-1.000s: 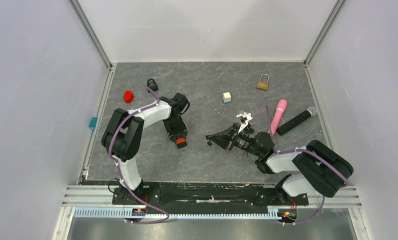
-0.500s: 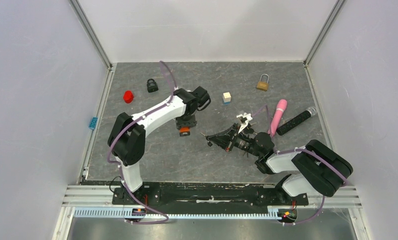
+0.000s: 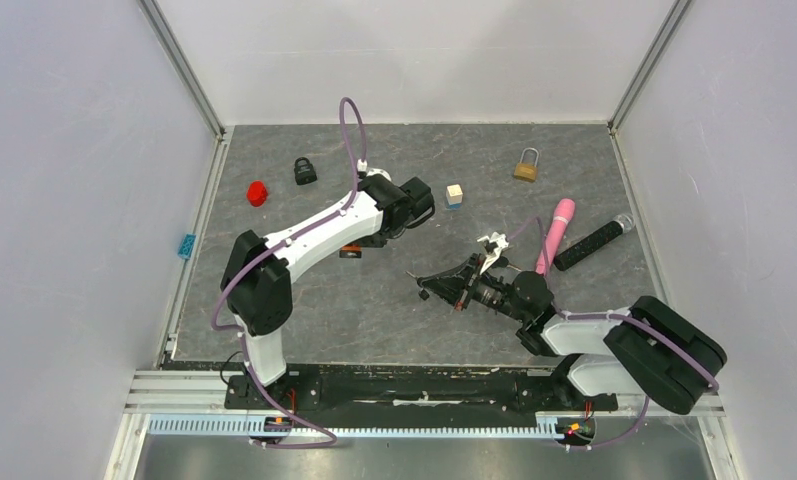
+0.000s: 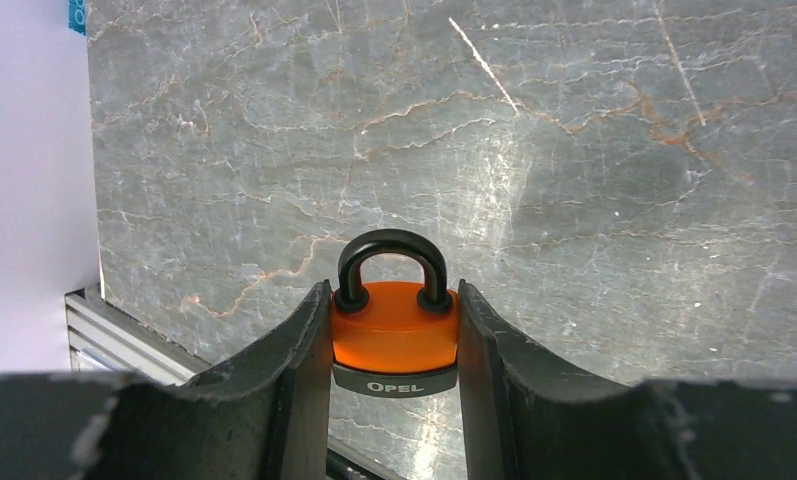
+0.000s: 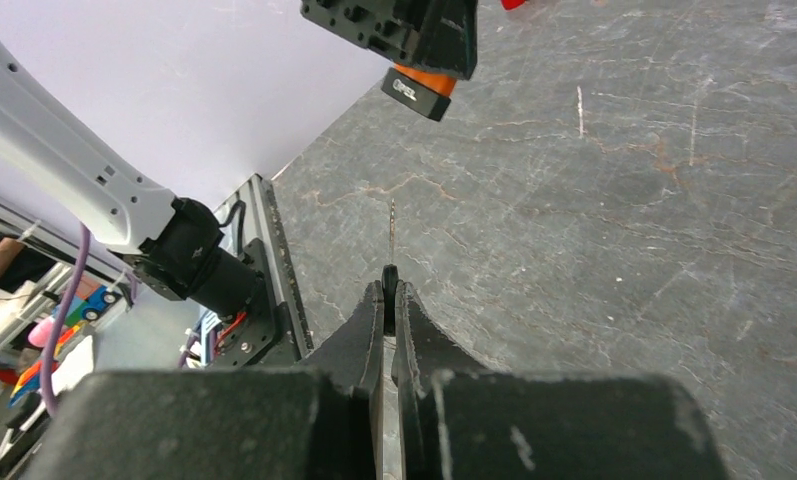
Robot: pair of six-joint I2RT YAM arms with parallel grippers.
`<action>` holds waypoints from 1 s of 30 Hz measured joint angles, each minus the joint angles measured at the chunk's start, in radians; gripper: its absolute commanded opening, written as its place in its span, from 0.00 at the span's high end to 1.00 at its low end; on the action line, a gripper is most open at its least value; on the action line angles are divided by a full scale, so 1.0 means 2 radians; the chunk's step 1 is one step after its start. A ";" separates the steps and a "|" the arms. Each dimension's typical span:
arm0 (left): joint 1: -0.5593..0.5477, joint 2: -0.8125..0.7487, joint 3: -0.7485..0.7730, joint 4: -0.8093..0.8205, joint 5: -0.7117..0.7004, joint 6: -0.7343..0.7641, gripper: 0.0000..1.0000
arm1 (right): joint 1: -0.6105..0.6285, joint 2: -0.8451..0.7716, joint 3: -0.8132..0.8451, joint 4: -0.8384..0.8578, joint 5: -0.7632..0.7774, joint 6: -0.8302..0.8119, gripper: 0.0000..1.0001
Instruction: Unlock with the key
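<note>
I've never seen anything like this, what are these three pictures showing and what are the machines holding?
Two robot arms are bolted at the near edge of a grey table. One picture looks down from above; the other two come from a camera on each wrist. The left pincer grips an orange padlock; the right pincer is shut on a thin key. On the table lie a black padlock, a brass padlock, a red piece, a small cube, a pink stick and a black stick.

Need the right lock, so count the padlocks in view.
3: black padlock far left, brass padlock far right, orange padlock in the left gripper. Others may hide under the arms.
</note>
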 measured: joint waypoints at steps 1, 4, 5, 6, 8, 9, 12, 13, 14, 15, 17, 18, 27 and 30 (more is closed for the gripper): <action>-0.001 0.000 0.004 -0.002 -0.004 0.000 0.98 | 0.000 -0.004 0.000 -0.005 0.002 -0.003 1.00; -0.001 0.000 0.015 -0.002 -0.002 0.000 0.98 | 0.000 -0.012 0.000 -0.026 0.005 -0.012 1.00; -0.001 0.000 0.017 -0.001 0.001 0.000 0.98 | 0.000 -0.012 0.001 -0.032 0.005 -0.014 1.00; -0.001 0.000 0.018 0.000 0.005 -0.001 0.98 | 0.001 -0.011 0.002 -0.034 0.005 -0.014 1.00; -0.001 -0.001 0.018 0.003 0.024 -0.005 0.98 | 0.001 -0.003 0.003 -0.031 0.005 -0.011 1.00; -0.001 -0.001 0.018 0.004 0.031 -0.006 0.98 | 0.002 0.006 0.005 -0.022 0.004 -0.007 1.00; 0.003 -0.006 0.018 0.009 0.061 -0.012 0.98 | 0.005 0.035 0.008 0.010 0.003 0.009 1.00; 0.005 -0.009 0.017 0.011 0.073 -0.015 0.98 | 0.006 0.044 0.011 0.019 0.003 0.014 1.00; 0.010 -0.015 0.015 0.017 0.088 -0.016 0.98 | 0.007 0.052 0.015 0.026 0.003 0.018 1.00; 0.016 -0.020 0.013 0.022 0.101 -0.017 0.98 | 0.008 0.059 0.019 0.032 0.003 0.021 1.00; 0.036 -0.033 0.008 0.033 0.133 -0.020 0.98 | 0.010 0.077 0.034 0.050 0.003 0.031 1.00; 0.049 -0.040 0.005 0.039 0.146 -0.021 0.98 | 0.010 0.085 0.041 0.057 0.003 0.035 1.00; 0.152 -0.105 -0.052 0.086 0.253 -0.042 0.98 | 0.026 0.182 0.121 0.119 0.015 0.089 1.00; 0.164 -0.120 -0.054 0.096 0.274 -0.057 0.98 | 0.033 0.201 0.139 0.121 0.021 0.103 1.00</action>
